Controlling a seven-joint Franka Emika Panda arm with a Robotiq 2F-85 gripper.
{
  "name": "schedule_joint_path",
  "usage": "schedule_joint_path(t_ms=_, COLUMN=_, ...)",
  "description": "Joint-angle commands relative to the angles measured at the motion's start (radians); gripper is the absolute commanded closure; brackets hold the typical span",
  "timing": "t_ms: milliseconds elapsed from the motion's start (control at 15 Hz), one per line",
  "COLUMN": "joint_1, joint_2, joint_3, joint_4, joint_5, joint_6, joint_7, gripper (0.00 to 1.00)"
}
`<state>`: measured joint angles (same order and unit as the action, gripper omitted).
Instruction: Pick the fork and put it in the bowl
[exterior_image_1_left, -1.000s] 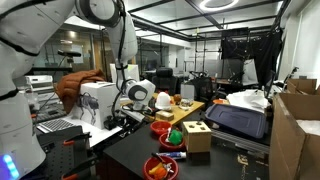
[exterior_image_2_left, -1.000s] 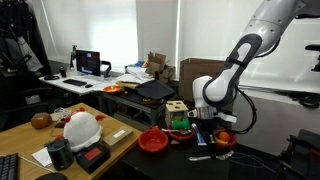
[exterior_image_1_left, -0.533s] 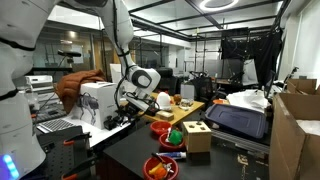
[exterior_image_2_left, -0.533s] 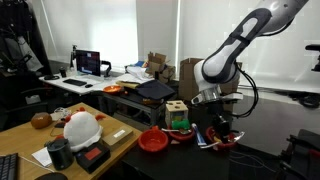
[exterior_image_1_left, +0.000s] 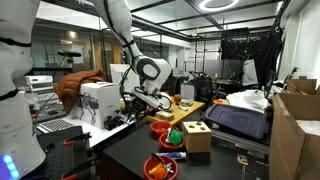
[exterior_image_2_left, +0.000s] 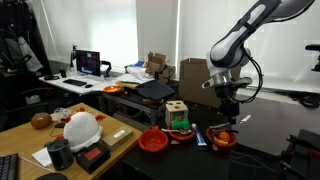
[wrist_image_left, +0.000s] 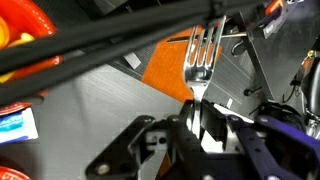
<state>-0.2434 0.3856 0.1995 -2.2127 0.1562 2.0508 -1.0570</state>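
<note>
Raised higher above the dark counter (exterior_image_2_left: 175, 160) within the past second, the robot's hand (exterior_image_2_left: 229, 108) hangs right of centre in an exterior view, with a red bowl (exterior_image_2_left: 222, 141) below it in the frame. In the wrist view its fingers (wrist_image_left: 226, 128) are clamped on the fork (wrist_image_left: 203, 60), held mid-air at centre frame, tines toward the top edge.
</note>
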Motion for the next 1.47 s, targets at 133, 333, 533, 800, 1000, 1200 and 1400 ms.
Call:
schedule_joint_path(t_ms=133, joint_1=0.003, joint_2=-0.046, joint_3=-0.102, joint_4=-0.047, joint_5=0.105, joint_6=0.185, joint_7=-0.081, gripper=0.96)
schedule_joint_path(t_ms=333, joint_1=-0.004, joint_2=-0.031, joint_3=-0.132, joint_4=-0.064, joint_5=0.130, joint_6=0.327, joint_7=-0.096, gripper=0.96)
schedule_joint_path(t_ms=533, joint_1=-0.015, joint_2=-0.021, joint_3=-0.148, joint_4=-0.097, joint_5=0.137, joint_6=0.418, joint_7=-0.087, gripper=0.96)
schedule_joint_path(t_ms=800, joint_1=-0.039, joint_2=-0.002, joint_3=-0.146, joint_4=-0.149, joint_5=0.163, joint_6=0.538, joint_7=-0.072, gripper=0.96)
schedule_joint_path(t_ms=1000, joint_1=-0.056, joint_2=0.038, joint_3=-0.138, joint_4=-0.174, joint_5=0.190, joint_6=0.648, joint_7=-0.045, gripper=0.96)
schedule_joint_path(t_ms=1200, joint_1=-0.077, joint_2=0.074, joint_3=-0.124, joint_4=-0.191, joint_5=0.190, joint_6=0.718, joint_7=-0.028, gripper=0.96)
schedule_joint_path(t_ms=1400, joint_1=-0.103, joint_2=0.126, joint_3=-0.106, joint_4=-0.189, joint_5=0.181, joint_6=0.774, joint_7=-0.001, gripper=0.96)
